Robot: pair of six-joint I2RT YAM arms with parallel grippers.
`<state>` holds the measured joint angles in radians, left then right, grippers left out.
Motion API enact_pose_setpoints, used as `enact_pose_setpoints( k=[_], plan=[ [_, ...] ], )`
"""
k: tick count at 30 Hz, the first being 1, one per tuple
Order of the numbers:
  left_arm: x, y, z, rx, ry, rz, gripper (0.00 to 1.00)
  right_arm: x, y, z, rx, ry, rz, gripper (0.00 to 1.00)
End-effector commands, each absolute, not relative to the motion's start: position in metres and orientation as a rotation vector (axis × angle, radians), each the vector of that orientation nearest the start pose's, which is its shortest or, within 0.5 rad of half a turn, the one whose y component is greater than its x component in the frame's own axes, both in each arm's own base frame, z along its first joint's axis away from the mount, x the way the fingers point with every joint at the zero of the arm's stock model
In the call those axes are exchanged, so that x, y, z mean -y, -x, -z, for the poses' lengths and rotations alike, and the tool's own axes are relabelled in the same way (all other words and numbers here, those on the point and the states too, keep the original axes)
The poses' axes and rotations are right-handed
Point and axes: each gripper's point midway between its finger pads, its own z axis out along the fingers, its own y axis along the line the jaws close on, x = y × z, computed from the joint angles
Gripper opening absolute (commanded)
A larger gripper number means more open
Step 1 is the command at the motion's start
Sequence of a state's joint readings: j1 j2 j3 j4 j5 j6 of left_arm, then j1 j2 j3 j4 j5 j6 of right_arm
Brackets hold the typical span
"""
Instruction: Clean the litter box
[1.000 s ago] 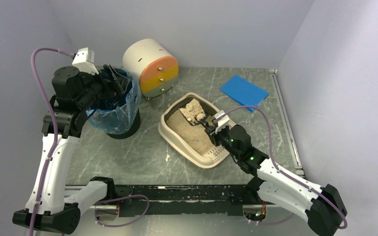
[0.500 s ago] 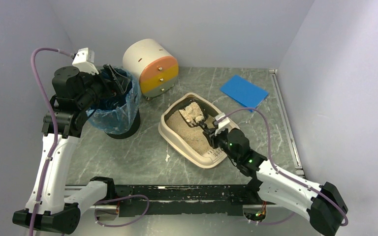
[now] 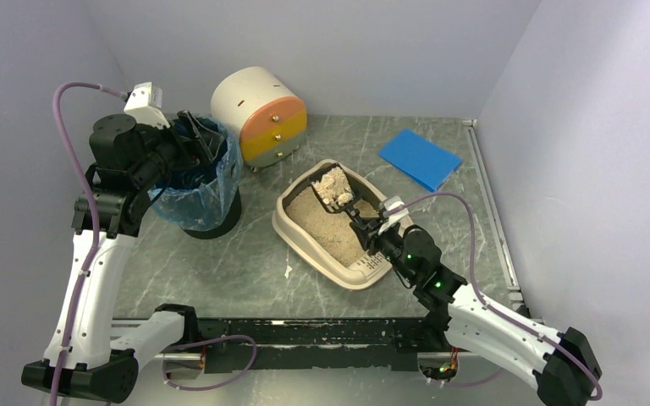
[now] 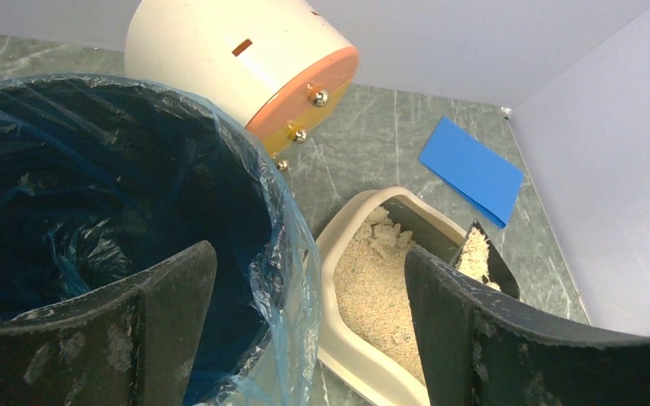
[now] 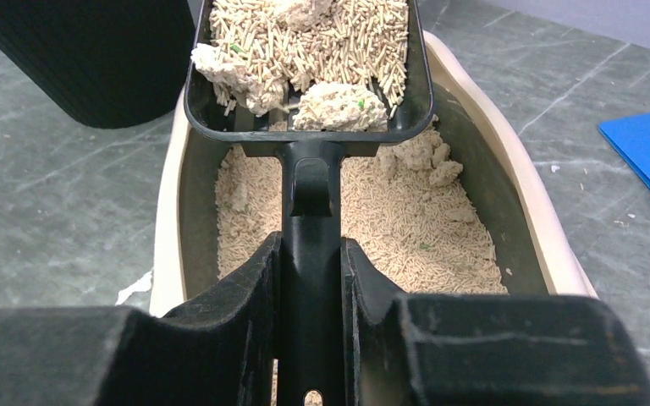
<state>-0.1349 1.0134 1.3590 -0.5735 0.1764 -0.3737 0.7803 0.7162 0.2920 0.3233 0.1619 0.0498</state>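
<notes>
Beige shallow plastic litter box (image 3: 349, 279): centred on grey table (image 3: 220, 271), right of blue-lined black round bin (image 3: 195, 203) | black slotted scoop (image 3: 333, 188), clump-laden, raised clear of litter at far end since a second ago | right gripper (image 5: 309, 254) clamped on scoop handle | left gripper (image 3: 193, 139) spread, empty, at bin | dumping judged next

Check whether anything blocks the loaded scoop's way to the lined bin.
Nothing lies on the table between the scoop and the bin. But the open left gripper hangs over the bin's mouth.
</notes>
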Motion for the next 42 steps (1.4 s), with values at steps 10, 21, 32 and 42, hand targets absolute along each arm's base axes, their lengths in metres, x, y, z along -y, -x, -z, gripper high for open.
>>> enact_pose_setpoints(
  k=[10,21,32,42],
  plan=[
    [0.089,-0.305,-0.390,-1.808,0.074,0.519,0.86,-0.216,-0.229,-0.222,-1.551,0.368,-0.709,0.00],
    [0.089,-0.304,-0.391,-1.805,0.074,0.518,0.86,-0.213,-0.227,-0.217,-1.575,0.344,-0.717,0.00],
    [0.090,-0.307,-0.387,-1.812,0.071,0.515,0.86,-0.202,-0.249,-0.205,-1.633,0.605,-0.381,0.00],
    [0.092,-0.309,-0.390,-1.814,0.075,0.537,0.86,-0.184,-0.273,-0.192,-1.682,0.796,-0.054,0.00]
  ],
)
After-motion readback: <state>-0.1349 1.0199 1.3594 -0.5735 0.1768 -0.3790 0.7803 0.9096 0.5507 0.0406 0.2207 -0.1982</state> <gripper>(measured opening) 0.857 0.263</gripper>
